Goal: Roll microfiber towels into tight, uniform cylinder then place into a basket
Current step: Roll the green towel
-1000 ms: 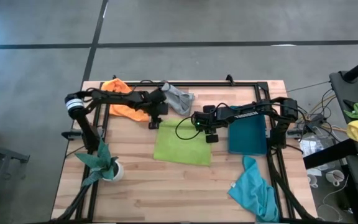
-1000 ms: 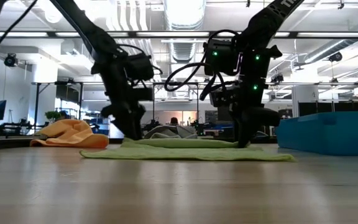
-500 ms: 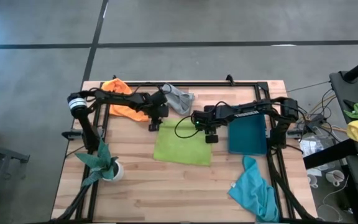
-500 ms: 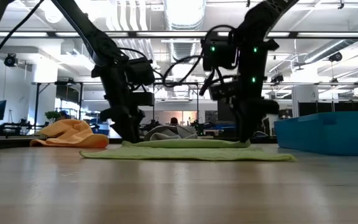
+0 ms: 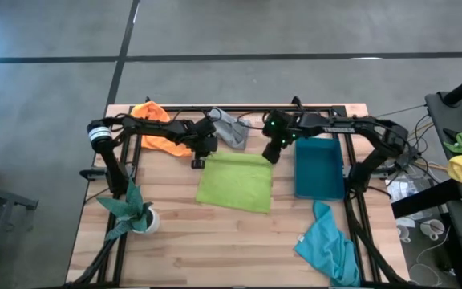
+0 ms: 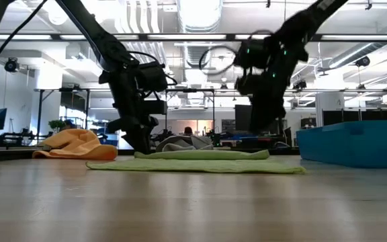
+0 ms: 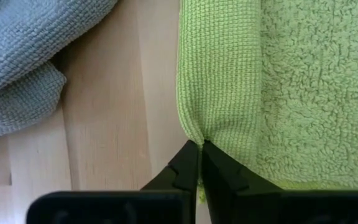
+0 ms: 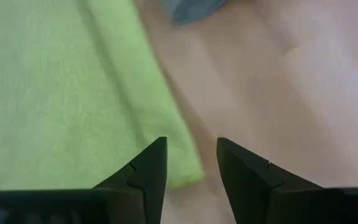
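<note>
1. Counter (image 5: 215,241): pale wooden slatted top carrying every item below.
2. Lime green microfiber towel (image 5: 235,181): spread flat at the counter's middle, between the two arms; its far edge is folded over into a narrow band, seen in the low view (image 6: 200,160) and the left wrist view (image 7: 272,93).
3. Left tool (image 5: 200,155): at the towel's far left corner, fingers pressed together and pinching the folded edge of the lime green towel (image 7: 199,171).
4. Right tool (image 5: 270,152): at the towel's far right corner, raised off the counter in the low view (image 6: 264,117); its fingers stand apart with nothing between them (image 8: 188,168), the towel's edge lying below.
5. Grey microfiber towel (image 5: 233,127): crumpled at the far edge, just beyond the green towel.
6. Orange microfiber towel (image 5: 155,128): bunched at the far left, under the left arm.
7. Turquoise microfiber towel (image 5: 327,245): rumpled at the near right corner, lying on the counter.
8. Teal-blue rectangular plastic basket (image 5: 319,168): just right of the green towel, with no towel in it.
9. Dark green leafy plant in a white pot (image 5: 135,213): near left.
</note>
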Tool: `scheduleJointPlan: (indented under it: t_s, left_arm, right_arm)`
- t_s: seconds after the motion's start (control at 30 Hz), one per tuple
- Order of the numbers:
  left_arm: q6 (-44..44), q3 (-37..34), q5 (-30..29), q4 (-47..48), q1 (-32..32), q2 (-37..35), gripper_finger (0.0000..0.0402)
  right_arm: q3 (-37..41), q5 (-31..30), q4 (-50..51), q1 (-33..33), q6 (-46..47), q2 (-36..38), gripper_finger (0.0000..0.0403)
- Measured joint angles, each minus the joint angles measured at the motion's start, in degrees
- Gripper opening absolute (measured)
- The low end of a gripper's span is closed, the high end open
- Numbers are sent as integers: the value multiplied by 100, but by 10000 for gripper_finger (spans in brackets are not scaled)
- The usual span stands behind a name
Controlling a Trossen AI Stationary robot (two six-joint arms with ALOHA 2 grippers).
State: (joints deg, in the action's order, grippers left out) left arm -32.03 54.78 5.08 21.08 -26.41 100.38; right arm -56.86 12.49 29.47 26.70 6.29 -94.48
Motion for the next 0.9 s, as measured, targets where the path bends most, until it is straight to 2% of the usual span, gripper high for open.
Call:
scheduleJointPlan:
  t_s: [0.13, 0.3, 0.6, 0.73, 0.9]
  left_arm:
    - [-4, -2, 16, 16, 0, 1, 1]
    - [-17, -4, 33, 31, 0, 4, 1]
    - [-136, -7, 46, 33, 0, 4, 1]
    - [-136, -7, 50, 35, 0, 4, 1]
    - [-138, -7, 54, 33, 0, 7, 1]
  right_arm:
    - [29, 548, 29, 52, -206, -577, 137]
    - [-93, 636, 13, 51, -361, -940, 137]
    - [-527, 526, 545, 65, -556, -919, 130]
    - [-725, 266, 823, 104, -736, -937, 154]
    - [-734, 239, 483, 128, -1011, -1173, 192]
